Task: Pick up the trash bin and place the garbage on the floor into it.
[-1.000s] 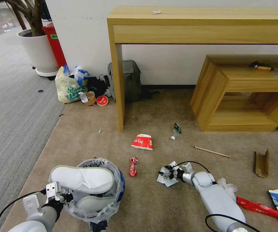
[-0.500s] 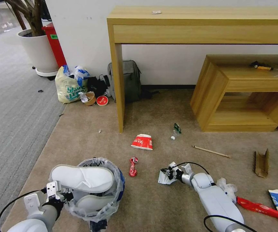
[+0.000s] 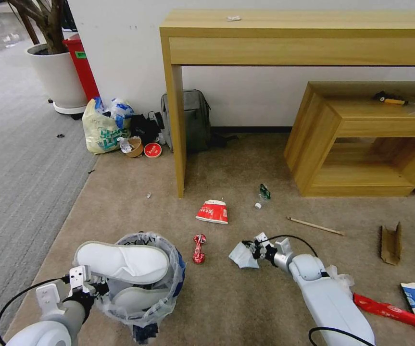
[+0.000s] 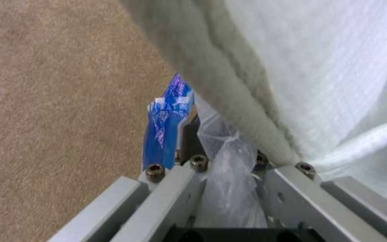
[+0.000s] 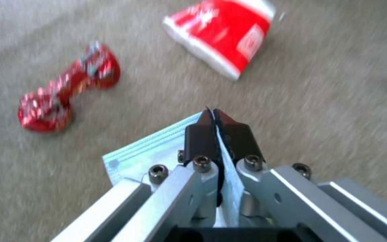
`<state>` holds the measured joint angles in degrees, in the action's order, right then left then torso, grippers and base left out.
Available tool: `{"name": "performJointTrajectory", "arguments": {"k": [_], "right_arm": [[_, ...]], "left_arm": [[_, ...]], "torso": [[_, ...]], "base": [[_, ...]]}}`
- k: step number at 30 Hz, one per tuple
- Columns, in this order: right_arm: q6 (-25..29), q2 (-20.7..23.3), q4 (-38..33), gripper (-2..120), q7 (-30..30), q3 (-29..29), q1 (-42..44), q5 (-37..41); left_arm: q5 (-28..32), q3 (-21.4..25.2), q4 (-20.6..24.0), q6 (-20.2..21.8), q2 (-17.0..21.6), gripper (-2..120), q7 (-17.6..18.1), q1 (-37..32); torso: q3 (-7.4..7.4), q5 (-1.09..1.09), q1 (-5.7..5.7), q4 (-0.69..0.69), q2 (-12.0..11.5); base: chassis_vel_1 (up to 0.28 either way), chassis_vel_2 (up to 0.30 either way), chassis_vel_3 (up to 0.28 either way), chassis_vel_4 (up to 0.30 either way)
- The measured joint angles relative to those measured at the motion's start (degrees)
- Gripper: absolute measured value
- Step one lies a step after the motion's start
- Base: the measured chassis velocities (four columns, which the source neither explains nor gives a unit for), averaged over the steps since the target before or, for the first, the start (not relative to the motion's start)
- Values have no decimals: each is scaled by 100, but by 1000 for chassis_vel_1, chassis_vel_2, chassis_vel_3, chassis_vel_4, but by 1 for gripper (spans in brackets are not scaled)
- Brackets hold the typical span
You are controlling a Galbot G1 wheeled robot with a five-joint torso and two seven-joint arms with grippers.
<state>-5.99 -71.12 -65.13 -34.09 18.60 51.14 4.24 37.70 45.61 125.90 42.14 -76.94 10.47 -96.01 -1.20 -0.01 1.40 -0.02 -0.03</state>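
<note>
Right pincer clamped on a pale green-white pleated face mask, held just above the beige short-pile carpet floor. Crushed red can sits between it and the small round blue trash bin with crinkly plastic liner. Left pincer pinches the bin's liner rim; two white slippers inside.

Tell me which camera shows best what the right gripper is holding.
The right wrist view: the right gripper is shut on a pleated pale-green face mask, whose folds show plainly. In the head view the mask is a pale scrap off the carpet. The left wrist view shows the trash bin's bag and a slipper instead.
</note>
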Motion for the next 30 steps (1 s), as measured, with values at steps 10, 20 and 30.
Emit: {"name": "performJointTrajectory", "arguments": {"k": [10, 20, 30], "right_arm": [[-71, 194, -1292, 0, 97, -103, -194, 520], [-539, 20, -2484, 0, 372, -1345, -908, 1549], [-908, 36, -3478, 0, 668, -2802, -1080, 2214]], "left_arm": [[-39, -21, -152, 0, 54, 0, -58, 43], [-71, -329, -571, -1, 198, 0, 5, 519], [-43, -610, -678, -3, 269, 0, 71, 733]], "torso": [[0, 0, 0, 1, 0], [0, 1, 0, 1, 0], [0, 0, 0, 0, 0]], "base": [[0, 0, 0, 0], [0, 0, 0, 0], [0, 0, 0, 0]]}}
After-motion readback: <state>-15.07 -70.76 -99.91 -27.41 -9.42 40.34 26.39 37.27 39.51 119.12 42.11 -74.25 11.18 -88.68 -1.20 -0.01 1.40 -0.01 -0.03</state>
